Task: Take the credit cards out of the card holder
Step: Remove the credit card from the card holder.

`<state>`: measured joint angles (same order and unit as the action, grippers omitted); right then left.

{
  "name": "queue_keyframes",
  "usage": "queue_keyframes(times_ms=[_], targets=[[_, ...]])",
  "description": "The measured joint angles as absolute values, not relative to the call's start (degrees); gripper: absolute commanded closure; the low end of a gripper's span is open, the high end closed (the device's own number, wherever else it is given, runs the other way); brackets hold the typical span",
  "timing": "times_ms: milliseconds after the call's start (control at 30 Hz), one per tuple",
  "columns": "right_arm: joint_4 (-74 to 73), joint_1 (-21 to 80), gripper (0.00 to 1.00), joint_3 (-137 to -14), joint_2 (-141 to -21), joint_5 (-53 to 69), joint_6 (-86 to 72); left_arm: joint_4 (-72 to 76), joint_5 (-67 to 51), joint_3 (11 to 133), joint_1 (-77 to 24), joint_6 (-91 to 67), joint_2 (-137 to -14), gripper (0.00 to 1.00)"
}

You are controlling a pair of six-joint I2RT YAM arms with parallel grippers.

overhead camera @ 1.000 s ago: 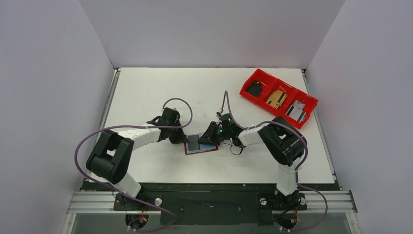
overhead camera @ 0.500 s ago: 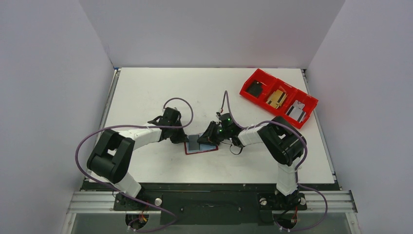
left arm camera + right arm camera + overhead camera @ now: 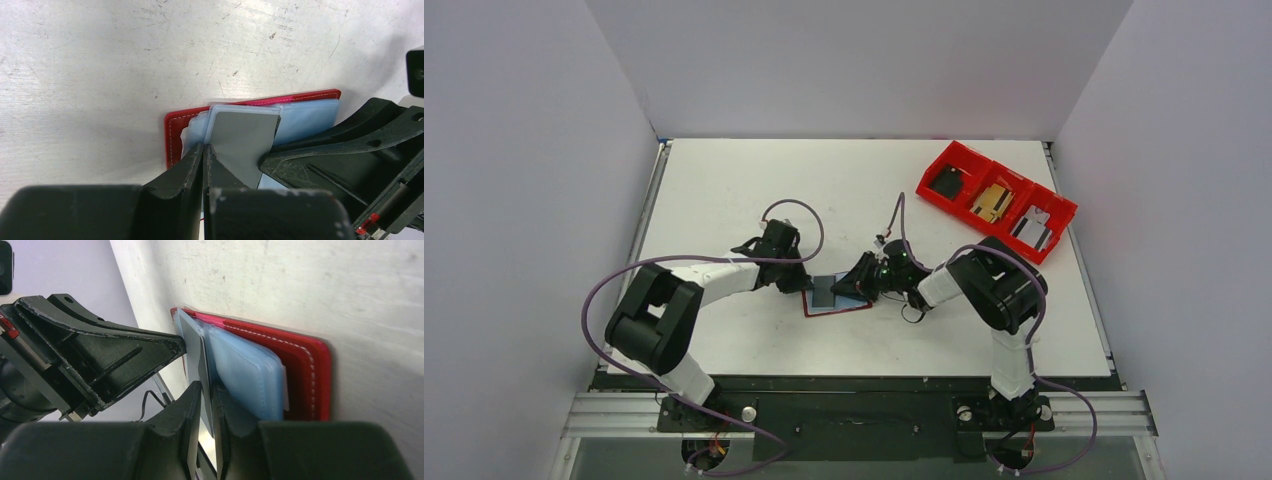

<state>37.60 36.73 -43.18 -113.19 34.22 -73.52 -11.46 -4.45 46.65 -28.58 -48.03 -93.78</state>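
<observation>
Between the two grippers, near the middle of the table (image 3: 724, 190), the card holder (image 3: 173, 131) lies open and flat, its long axis running from one gripper to the other. One grey card (image 3: 245, 137) stands tilted up out of its pale blue pockets (image 3: 247, 372).

That card sits directly ahead of the right gripper (image 3: 207, 391). Its near edge runs down into the thin gap between the two fingers, so I judge this gripper to be clenched on it. The coming pull would go back toward the right arm, along the holder's length.

On the opposite side, the left gripper (image 3: 203, 150) has its fingers pressed together at the card's other edge, right over the holder. Whether it nips anything thin there cannot be told.

Counted, there is one holder, one card clearly showing in it and two grippers. Any further cards inside the blue pockets are hidden. Well apart, at the far right of the table, sits one red bin (image 3: 954, 150) with three compartments.
</observation>
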Motion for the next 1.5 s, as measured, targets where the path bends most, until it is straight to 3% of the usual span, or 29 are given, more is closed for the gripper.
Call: queue_keyframes(times_ms=[167, 367, 500, 867, 1167, 1500], targets=[[41.85, 36.14, 1.00, -40.86, -113.38, 33.95, -76.12, -10.31, -4.51, 46.63, -28.80, -48.90, -94.24, 1.00], [46.50, 35.62, 0.99, -39.09, -114.24, 33.89, -78.81, -9.39, -4.54, 46.59, -28.95, -49.30, -94.61, 1.00], [47.51, 35.55, 0.91, -38.61, -114.24, 33.69, -79.50, -8.73, -4.71, 46.24, -28.93, -49.43, -94.67, 1.00], [49.65, 34.81, 0.91, -37.39, -114.24, 33.04, -81.12, -5.96, -5.50, 45.34, -28.91, -50.57, -95.02, 1.00], [50.09, 34.81, 1.00, -36.91, -114.24, 32.40, -81.71, -5.34, -5.85, 44.95, -28.73, -50.87, -95.00, 1.00], [50.17, 34.81, 1.00, -36.51, -114.02, 31.59, -81.67, -4.84, -5.96, 44.62, -28.71, -50.94, -95.09, 1.00]])
